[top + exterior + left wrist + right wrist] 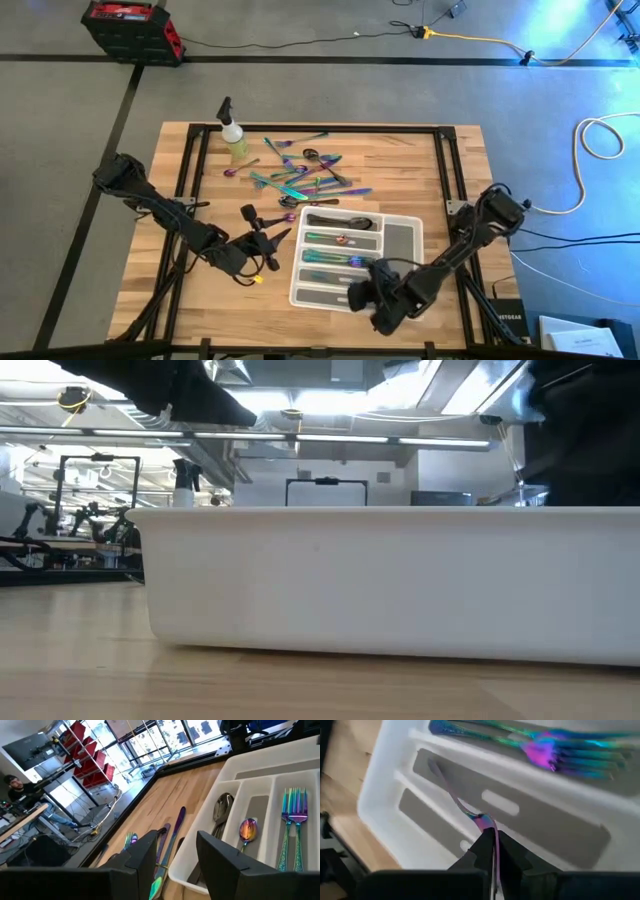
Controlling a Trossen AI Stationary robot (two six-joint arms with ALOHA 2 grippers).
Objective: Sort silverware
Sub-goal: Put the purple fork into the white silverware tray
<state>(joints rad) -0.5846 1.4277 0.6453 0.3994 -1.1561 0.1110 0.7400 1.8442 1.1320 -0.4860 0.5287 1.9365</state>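
The white compartment tray (402,238) lies at the table's middle, with dark spoons (222,805), a rainbow spoon (247,830) and forks (295,815) in it. More iridescent silverware (305,175) lies scattered on the wood beyond the tray. My right gripper (492,837) hangs over the tray's near end (362,293), shut on a slim iridescent piece (457,795). My left gripper (176,852) stands open just left of the tray (272,238), pointing nearly level. A knife (172,827) on the table shows through its gap. My right gripper pinches the slim piece's purple end (486,822) between its two fingertips, coming slanting down from the near side, fingers in line with the piece. The piece reaches forward, and its far tip (434,766) is down at the grey liner of a compartment beside the forks.
A yellow-green spray bottle (235,140) stands at the far left of the table. The tray's white wall (400,580) fills the low view. A black frame rail (445,160) runs along the table's edges. Bare wood lies near and left of the tray.
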